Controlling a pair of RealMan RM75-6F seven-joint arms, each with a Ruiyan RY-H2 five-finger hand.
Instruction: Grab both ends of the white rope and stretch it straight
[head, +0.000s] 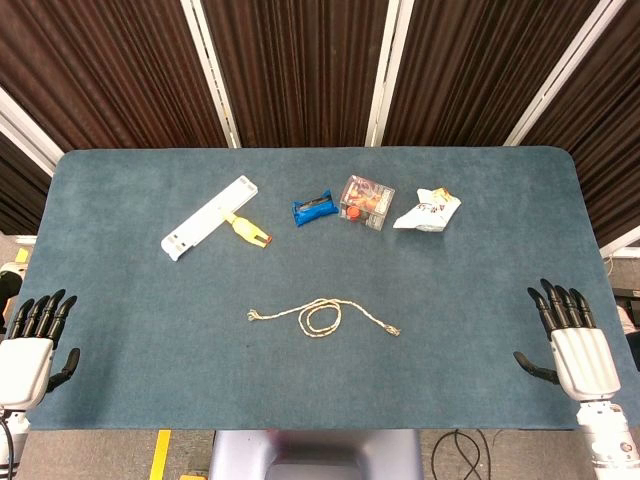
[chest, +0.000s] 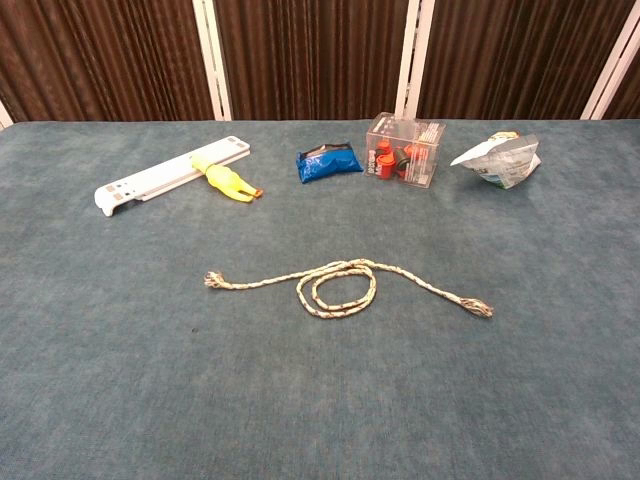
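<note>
The thin white braided rope (head: 322, 317) is lying limp and looped mid-frame; it looks light and soft. I am keeping my left hand (head: 30, 345) and right hand (head: 575, 340) empty, fingers apart, aiming for its frayed ends.

A robotics test room, probably a laboratory, is suggested by a blue-grey carpeted table (head: 130, 340) set before dark brown ribbed wall panels (head: 300, 60) divided by white strips (head: 387, 70). Yellow floor tape (head: 160, 455) and black cables (head: 470, 445) are seen below the table edge, though only partly.
</note>
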